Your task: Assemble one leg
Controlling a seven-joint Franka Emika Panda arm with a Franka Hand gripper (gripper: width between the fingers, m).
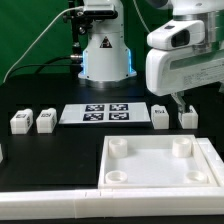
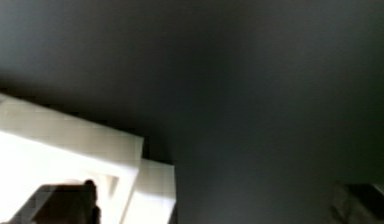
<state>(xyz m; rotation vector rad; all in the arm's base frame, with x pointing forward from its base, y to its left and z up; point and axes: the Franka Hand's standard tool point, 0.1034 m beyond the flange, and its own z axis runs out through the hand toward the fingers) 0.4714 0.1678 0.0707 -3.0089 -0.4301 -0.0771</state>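
Note:
Four small white legs with tags stand on the black table: two at the exterior view's left (image 1: 19,122) (image 1: 46,121) and two at its right (image 1: 160,117) (image 1: 188,118). The big white slab (image 1: 150,182) with round corner sockets lies in front of them. My gripper (image 1: 183,103) hangs just above the rightmost leg and does not touch it. In the wrist view my gripper (image 2: 215,208) is open with mostly dark table between its dark fingertips (image 2: 64,205). A blurred white surface (image 2: 47,150) lies beside one finger.
The marker board (image 1: 97,113) lies flat between the two pairs of legs. A white domed device with cables (image 1: 105,55) stands at the back. A white bar (image 1: 50,205) runs along the front edge. A small white piece (image 1: 2,152) shows at the far left edge.

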